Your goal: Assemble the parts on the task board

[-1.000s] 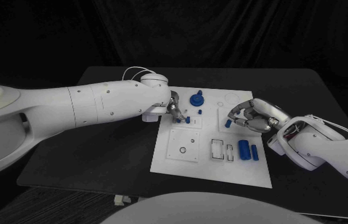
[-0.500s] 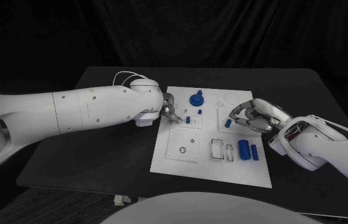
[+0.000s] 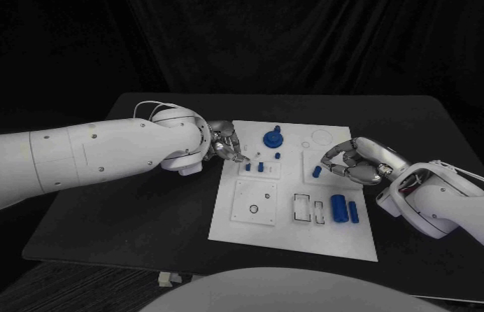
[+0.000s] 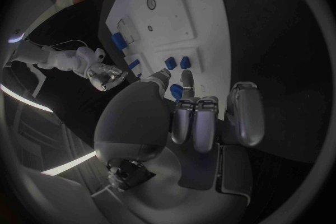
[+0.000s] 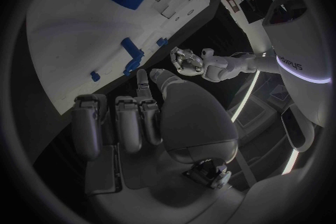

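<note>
L hand (image 3: 224, 144) sits at the task board's (image 3: 264, 221) left edge, near its far corner, fingers curled partway in w/ tips aimed at the board; nothing visible in its grip, though can't tell for sure whether it pinches anything. In the left wrist view the same hand (image 4: 203, 117) hangs over the board edge, fingers side by side and bent, a small blue part (image 4: 176, 91) just past the fingertips. R hand (image 3: 353, 162) is over the board's right side, fingers curled into a loose cage, palm toward the board centre; can't tell if anything is inside. Right wrist view shows that hand (image 5: 133, 117) w/ fingers drawn together above the white plate. Just beside the L fingertips stand two small blue pegs (image 3: 260, 166) upright in the board, a third smaller one (image 3: 278, 156) a bit farther in. Beyond them, toward the far edge, a round blue knob part (image 3: 272, 139) stands on the board. Next to the R hand lies a short blue piece (image 3: 317, 173). On the near-right part of the board two blue cylinders (image 3: 340, 208) lie side by side, touching or nearly so, beside an outlined rectangular slot (image 3: 303, 208). Near-left area has a raised square plate w/ two round holes (image 3: 254, 208). Board rests mid black table (image 3: 131, 221).
</note>
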`<act>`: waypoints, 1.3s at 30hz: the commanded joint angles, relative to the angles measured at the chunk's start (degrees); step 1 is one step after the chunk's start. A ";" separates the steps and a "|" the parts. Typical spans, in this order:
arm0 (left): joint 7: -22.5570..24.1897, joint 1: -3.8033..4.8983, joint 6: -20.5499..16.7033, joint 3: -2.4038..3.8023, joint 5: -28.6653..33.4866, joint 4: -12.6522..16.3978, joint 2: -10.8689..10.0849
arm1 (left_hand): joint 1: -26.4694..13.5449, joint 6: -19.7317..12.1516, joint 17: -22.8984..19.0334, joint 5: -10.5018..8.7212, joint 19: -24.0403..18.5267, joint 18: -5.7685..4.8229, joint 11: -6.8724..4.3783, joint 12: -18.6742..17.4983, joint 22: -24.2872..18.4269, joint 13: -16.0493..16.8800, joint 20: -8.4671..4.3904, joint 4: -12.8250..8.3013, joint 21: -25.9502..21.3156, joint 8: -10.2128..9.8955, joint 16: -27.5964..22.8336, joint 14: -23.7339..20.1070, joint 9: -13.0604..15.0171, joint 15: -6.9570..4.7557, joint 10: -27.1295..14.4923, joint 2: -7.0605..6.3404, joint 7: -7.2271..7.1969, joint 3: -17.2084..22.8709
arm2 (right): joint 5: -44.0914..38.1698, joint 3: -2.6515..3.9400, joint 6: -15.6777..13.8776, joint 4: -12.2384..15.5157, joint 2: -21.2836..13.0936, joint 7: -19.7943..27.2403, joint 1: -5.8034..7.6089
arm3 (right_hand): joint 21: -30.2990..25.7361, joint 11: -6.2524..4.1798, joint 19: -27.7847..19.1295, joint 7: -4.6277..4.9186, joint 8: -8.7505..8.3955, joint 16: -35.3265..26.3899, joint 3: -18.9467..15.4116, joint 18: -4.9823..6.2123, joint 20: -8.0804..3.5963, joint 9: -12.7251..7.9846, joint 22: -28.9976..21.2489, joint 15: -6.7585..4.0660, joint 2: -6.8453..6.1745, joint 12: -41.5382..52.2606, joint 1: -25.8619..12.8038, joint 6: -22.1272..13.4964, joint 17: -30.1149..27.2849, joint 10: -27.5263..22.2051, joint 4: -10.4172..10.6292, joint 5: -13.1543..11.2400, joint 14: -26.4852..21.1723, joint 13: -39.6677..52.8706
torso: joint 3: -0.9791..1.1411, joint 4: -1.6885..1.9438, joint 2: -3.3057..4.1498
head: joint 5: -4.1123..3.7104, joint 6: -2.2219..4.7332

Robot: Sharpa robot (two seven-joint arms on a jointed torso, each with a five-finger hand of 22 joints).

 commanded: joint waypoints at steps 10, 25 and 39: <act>30.77 1.07 -8.67 0.03 13.12 1.55 -4.84 | 6.49 -1.56 9.90 -0.88 -7.17 2.52 3.30 -16.40 8.01 2.81 2.71 0.06 -10.34 -4.29 -6.61 -1.03 -8.47 3.51 -12.29 1.17 2.57 -5.99 | -0.46 0.04 -3.15 1.50 -0.64 0.33 3.19 | 0.10 0.16 4.60 -0.09 -0.17 0.15 -1.84 -0.35 0.32 0.04 14.34 0.15 -0.65 0.15 -1.35 0.53 15.09 6.06 1.28 -10.12 6.16 15.09 | -0.01 0.02 0.00 | -0.05 0.00; 36.24 0.26 -18.91 0.02 -23.55 -9.92 5.82 | 24.21 -2.97 -6.94 5.40 0.25 0.80 6.55 -73.89 10.32 -53.07 4.16 -1.49 3.08 -19.84 -17.71 -4.25 -32.05 3.97 -44.21 -5.44 2.45 5.68 | -1.01 0.03 -2.22 0.64 2.18 0.39 5.63 | 0.22 -0.04 4.70 -0.26 -0.19 0.15 -1.92 -0.40 0.16 0.01 14.40 -0.02 -0.56 0.15 -0.36 0.63 15.09 6.06 0.83 -9.99 6.16 15.09 | -0.18 0.46 0.07 | -1.13 0.00; 35.70 -1.10 -13.66 0.06 -42.00 -20.85 17.22 | 25.06 1.59 -10.01 5.87 1.38 0.38 2.49 -73.65 10.92 -63.14 0.85 -2.42 4.05 -19.47 -16.55 -3.30 -37.97 1.24 -43.16 -5.34 0.00 0.70 | -1.02 0.03 -1.69 0.07 1.74 1.05 3.52 | 0.25 0.00 4.73 -0.20 -0.23 0.15 -2.07 -0.41 0.14 -0.01 14.41 -0.02 -0.48 0.15 -0.57 0.61 15.09 6.06 1.05 -10.07 6.16 15.09 | -0.05 -0.12 0.23 | -1.66 0.00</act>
